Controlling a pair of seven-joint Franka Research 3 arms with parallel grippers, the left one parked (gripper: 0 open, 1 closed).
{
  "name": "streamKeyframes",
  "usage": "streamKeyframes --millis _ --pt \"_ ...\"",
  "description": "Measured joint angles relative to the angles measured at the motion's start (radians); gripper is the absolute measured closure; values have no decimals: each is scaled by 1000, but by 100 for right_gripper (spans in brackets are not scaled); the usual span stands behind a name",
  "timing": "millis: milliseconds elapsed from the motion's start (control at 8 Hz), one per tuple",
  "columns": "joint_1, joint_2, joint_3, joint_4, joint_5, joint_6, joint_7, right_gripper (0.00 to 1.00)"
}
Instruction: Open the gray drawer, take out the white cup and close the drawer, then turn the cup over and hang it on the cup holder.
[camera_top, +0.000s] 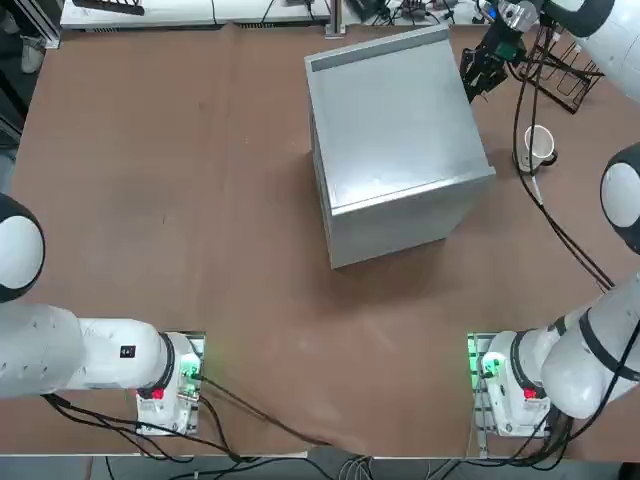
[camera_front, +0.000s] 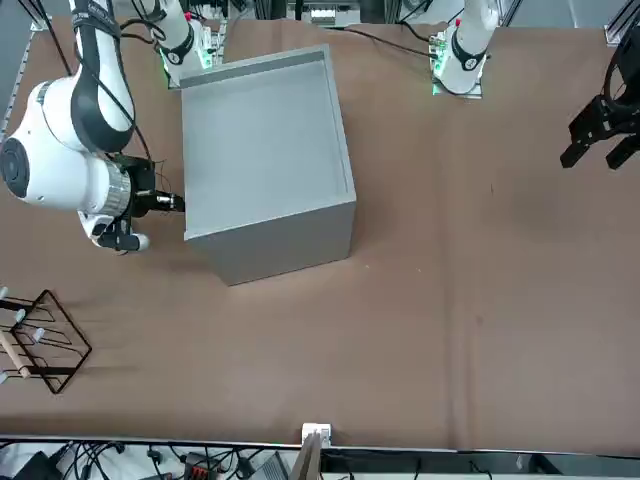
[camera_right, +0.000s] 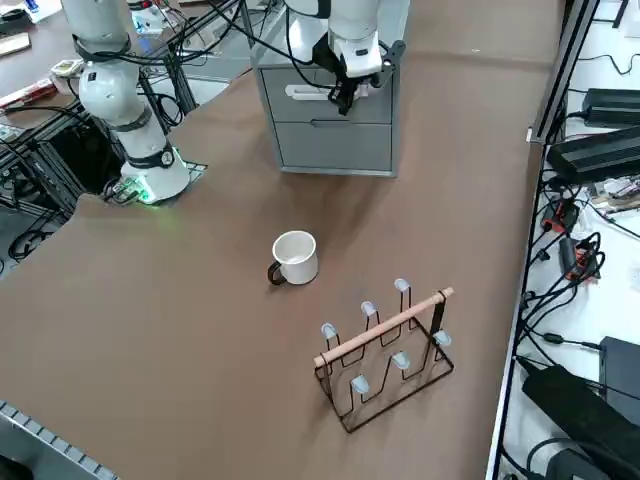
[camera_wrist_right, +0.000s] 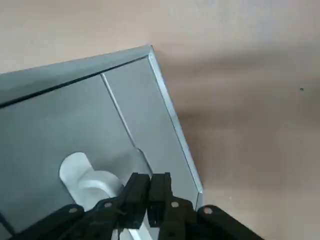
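The gray drawer (camera_right: 285, 108) sits flush in the front of the gray cabinet (camera_top: 400, 140), closed, with a white handle (camera_wrist_right: 82, 177) on its panel. My right gripper (camera_right: 345, 98) hovers right in front of that panel by the handle's end, and its fingers (camera_wrist_right: 135, 192) are pressed together with nothing between them. The white cup (camera_right: 295, 258) stands upright on the table, mouth up, between the cabinet and the cup holder (camera_right: 385, 350). In the top view the cup (camera_top: 538, 147) lies to the right of the cabinet, and the cup holder (camera_top: 565, 70) is at the far right corner.
A second drawer front with a gray handle (camera_right: 330, 124) sits below the first. The right arm's cable (camera_top: 545, 205) trails over the table past the cup. The table's edge runs just behind the cup holder, with equipment and cables (camera_right: 590, 150) beyond it.
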Motion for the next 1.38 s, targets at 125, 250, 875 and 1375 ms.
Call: streamKeyframes --millis 125,250,875,1375 --pt "0 0 -3 0 6 0 0 93" --pt "0 0 -4 1 7 0 0 93" --pt "-15 -23 -54 131 -76 -70 -3 88" --pt "-174 -30 -91 173 -165 -197 -295 76"
